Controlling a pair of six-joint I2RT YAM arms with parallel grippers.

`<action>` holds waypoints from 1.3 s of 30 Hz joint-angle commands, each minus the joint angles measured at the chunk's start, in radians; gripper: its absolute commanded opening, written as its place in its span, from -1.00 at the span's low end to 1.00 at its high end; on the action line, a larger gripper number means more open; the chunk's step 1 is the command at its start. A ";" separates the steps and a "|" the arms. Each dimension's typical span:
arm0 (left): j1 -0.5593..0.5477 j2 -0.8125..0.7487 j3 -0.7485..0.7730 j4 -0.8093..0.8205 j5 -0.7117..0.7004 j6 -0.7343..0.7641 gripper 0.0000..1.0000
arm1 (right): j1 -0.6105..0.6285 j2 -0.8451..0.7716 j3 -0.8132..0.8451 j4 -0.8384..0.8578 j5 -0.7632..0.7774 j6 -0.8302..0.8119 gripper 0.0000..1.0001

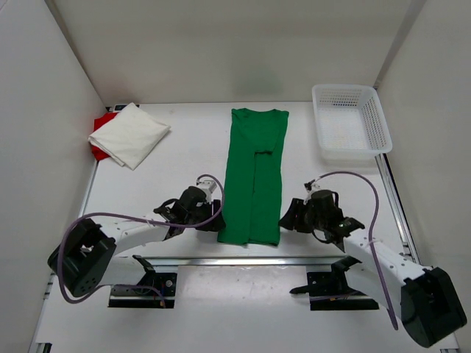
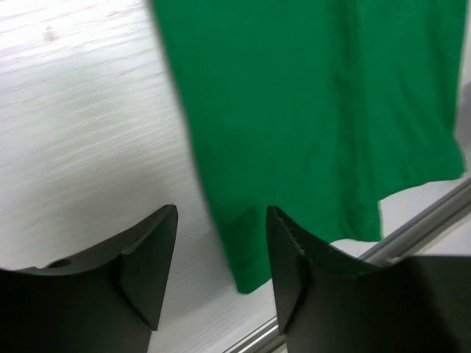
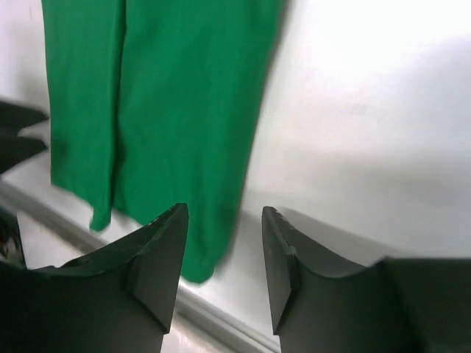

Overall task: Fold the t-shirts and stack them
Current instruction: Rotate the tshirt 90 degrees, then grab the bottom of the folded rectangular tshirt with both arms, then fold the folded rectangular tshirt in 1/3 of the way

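Left gripper point(image 1: 213, 220) and right gripper point(image 1: 288, 218): jaws parted, nothing held, flanking the near hem of the lengthwise-folded green t-shirt point(image 1: 254, 176). Beyond left: folded white t-shirt point(image 1: 129, 134) atop red garment point(image 1: 101, 121). Beyond right: white basket point(image 1: 377, 118).

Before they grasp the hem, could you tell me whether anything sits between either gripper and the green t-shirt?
Nothing visible does. The left gripper and right gripper are both open at the near hem corners of the green t-shirt, with only table surface around them.
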 commanded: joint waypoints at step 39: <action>0.255 0.354 0.569 -0.249 0.186 -0.034 -1.00 | -0.160 0.331 0.421 -0.039 -0.080 -0.097 -1.00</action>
